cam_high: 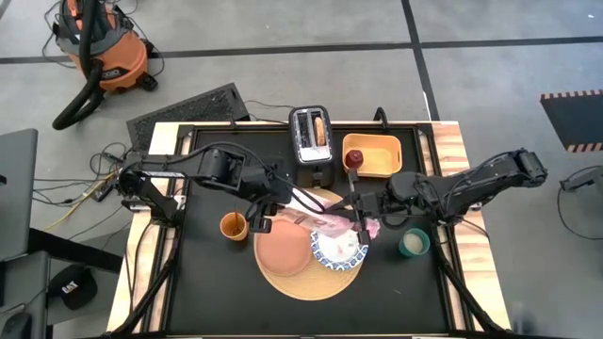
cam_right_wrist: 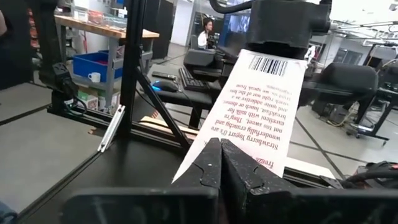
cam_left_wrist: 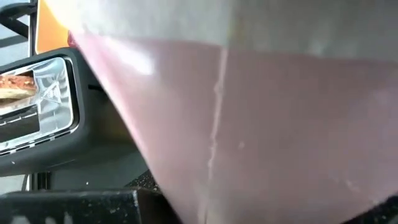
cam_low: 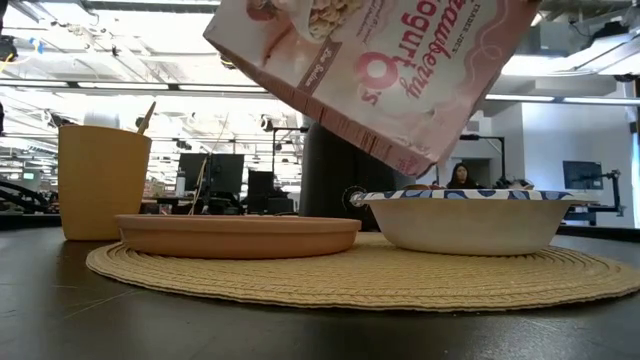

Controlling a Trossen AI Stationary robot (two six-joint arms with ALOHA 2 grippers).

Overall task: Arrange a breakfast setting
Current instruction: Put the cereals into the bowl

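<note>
Both arms reach inward over mid-tabletop, elbows out. Left tool [cam_high: 275, 205] at the end of a low, extended forearm, fingers clamped. Right tool [cam_high: 363, 209] opposite and near it, its fingers [cam_right_wrist: 233, 167] pressed together, wrist roughly level.

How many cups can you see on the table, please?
2: an orange-yellow cup just left of the salmon-pink plate, and a pale green cup right of the woven board.
</note>
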